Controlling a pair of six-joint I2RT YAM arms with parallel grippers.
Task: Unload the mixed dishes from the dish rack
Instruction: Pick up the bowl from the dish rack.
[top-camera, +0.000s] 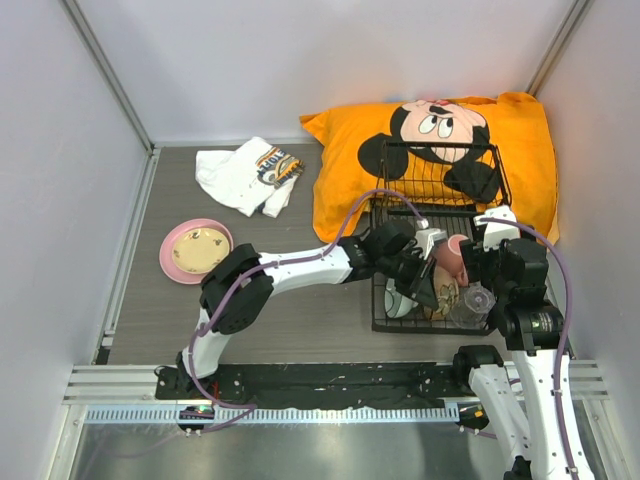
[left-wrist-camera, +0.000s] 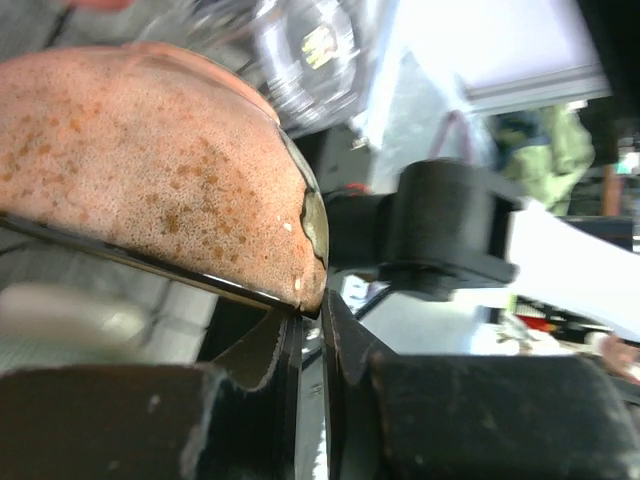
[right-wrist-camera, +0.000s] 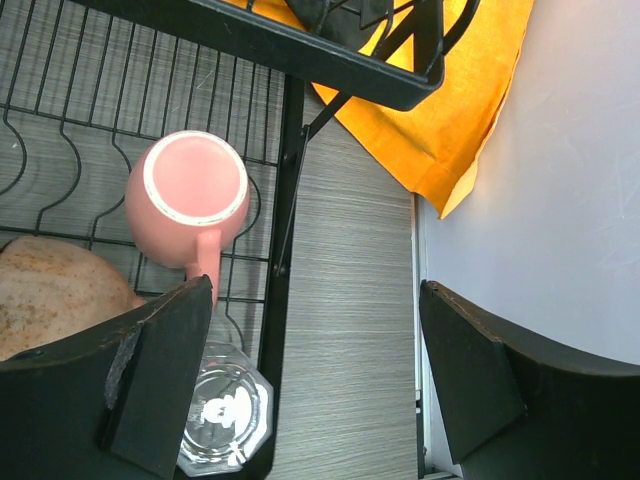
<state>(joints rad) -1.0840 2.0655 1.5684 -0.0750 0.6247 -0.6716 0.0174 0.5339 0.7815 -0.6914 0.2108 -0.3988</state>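
Brown patterned bowl (top-camera: 441, 296) is sitting at the dish rack's (top-camera: 377, 315) 6 o'clock end, the left gripper (left-wrist-camera: 312, 312) pinching its thin rim, likely for lifting, while the right gripper (right-wrist-camera: 315, 300) is hovering spread wide above the pink mug (right-wrist-camera: 187, 200).

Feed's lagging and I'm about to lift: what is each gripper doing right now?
Left gripper: jaws pinched on the rim of the brown bowl.
Right gripper: jaws open, holding nothing, near the pink mug.
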